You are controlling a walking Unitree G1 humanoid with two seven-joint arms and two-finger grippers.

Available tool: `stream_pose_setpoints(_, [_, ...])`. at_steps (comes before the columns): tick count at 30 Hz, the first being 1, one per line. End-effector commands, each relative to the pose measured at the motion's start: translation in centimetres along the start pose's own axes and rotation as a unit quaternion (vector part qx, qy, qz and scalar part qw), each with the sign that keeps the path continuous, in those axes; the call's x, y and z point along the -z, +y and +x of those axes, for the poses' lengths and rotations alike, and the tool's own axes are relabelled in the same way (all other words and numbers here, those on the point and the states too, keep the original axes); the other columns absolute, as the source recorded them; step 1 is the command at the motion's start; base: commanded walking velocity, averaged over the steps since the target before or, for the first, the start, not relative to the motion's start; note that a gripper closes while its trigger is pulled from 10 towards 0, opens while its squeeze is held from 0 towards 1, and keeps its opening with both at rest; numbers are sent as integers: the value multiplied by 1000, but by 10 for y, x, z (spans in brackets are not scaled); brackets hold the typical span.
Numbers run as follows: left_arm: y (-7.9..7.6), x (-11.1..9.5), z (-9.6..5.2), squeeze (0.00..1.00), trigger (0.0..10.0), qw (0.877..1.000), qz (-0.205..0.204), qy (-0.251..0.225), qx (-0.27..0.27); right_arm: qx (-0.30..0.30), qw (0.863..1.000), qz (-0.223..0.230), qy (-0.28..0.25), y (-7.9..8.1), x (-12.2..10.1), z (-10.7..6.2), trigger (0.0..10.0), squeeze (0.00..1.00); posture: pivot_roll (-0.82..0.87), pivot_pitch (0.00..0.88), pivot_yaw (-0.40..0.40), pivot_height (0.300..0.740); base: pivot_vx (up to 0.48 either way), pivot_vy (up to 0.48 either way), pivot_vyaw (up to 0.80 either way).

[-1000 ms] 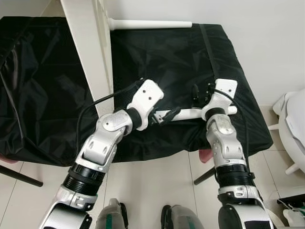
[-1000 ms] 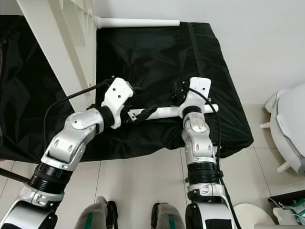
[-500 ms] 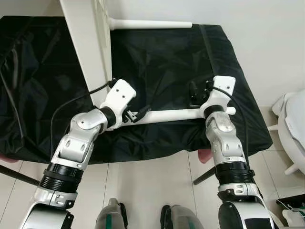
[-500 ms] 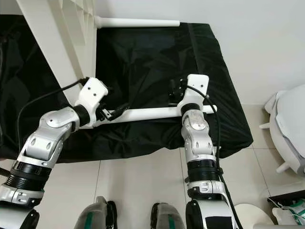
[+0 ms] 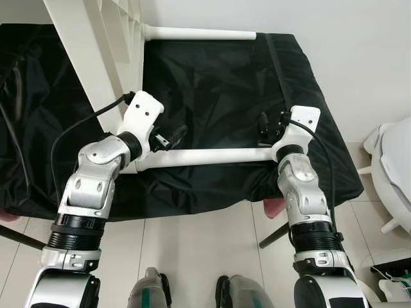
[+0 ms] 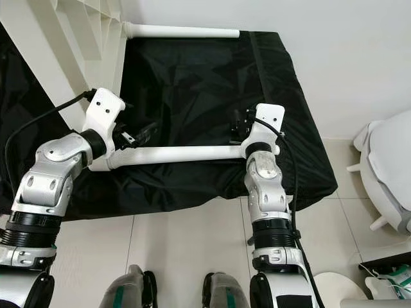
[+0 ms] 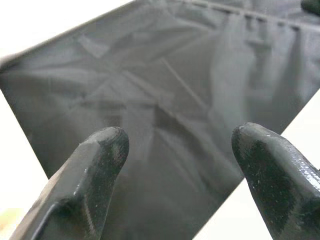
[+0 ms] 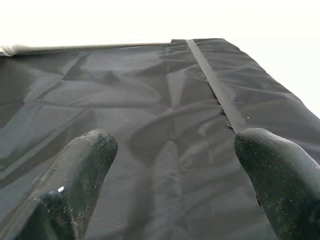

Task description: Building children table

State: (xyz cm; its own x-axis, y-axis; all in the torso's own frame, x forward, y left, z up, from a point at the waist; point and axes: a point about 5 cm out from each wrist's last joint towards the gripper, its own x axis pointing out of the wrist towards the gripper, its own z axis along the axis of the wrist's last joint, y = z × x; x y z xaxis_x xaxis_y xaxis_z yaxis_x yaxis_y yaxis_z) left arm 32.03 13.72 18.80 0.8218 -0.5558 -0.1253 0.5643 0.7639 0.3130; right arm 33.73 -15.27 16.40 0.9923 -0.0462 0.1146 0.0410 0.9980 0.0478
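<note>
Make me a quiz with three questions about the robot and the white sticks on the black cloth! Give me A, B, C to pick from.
1. Where does the near table leg lie?
A. On the tiled floor
B. Across the black cloth, between the two arms
C. On top of the far leg

2. How many white table legs lie on the cloth?
A. Two
B. Four
C. Five

3. How are the fingers of the left gripper?
A. Shut on a leg
B. Spread apart with nothing between them
C. Shut on the cloth

Answers:
1. B: the near leg runs sideways on the cloth from the left arm to the right arm.
2. A: one leg is near the robot and the far table leg lies along the cloth's back edge.
3. B: the left wrist view shows two separated fingers with just cloth beyond.
</note>
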Motion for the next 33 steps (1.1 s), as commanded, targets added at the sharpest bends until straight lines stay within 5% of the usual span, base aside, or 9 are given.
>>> stream_pose_setpoints(1, [12,7,-2,0,10000,991,5,14,-133,-1,1000,4,0,0,-1,1,10000,0,-30,69,-16,740,0,0,0])
stream_pose_setpoints(5, [14,7,-5,0,10000,991,1,14,-130,-3,1000,3,-1,-1,-1,2,10000,0,-27,61,-21,740,0,0,0])
stream_pose_setpoints(13, [-17,-23,14,0,10000,979,-122,-88,-139,-11,1000,-13,11,3,4,1,10000,0,-40,29,-36,740,0,0,0])
stream_pose_setpoints(16, [-20,-24,15,0,10000,975,-130,-98,-154,-19,1000,-19,9,4,5,0,10000,0,-40,29,-36,740,0,0,0])
stream_pose_setpoints(17, [-22,-23,16,55,10000,971,-142,-99,-164,-44,999,-8,2,7,3,-1,10000,1000,-39,20,-38,740,0,0,0])
stream_pose_setpoints(18, [-23,-22,17,1000,10000,968,-154,-98,-170,-59,998,0,-4,8,3,-3,10000,1000,-37,11,-40,740,0,0,0])
stream_pose_setpoints(31, [-31,-5,18,1000,10000,965,-161,-81,-191,-67,998,3,-17,5,9,-3,10000,1000,-22,0,-65,740,0,0,0])
stream_pose_setpoints(32, [-31,-4,18,769,10000,965,-150,-81,-202,-68,998,5,-17,4,10,-3,10000,1000,-22,0,-65,740,0,0,0])
stream_pose_setpoints(33, [-28,-2,16,0,10000,961,-155,-81,-212,-69,997,6,-18,3,10,-3,10000,1000,-27,0,-61,740,0,0,0])
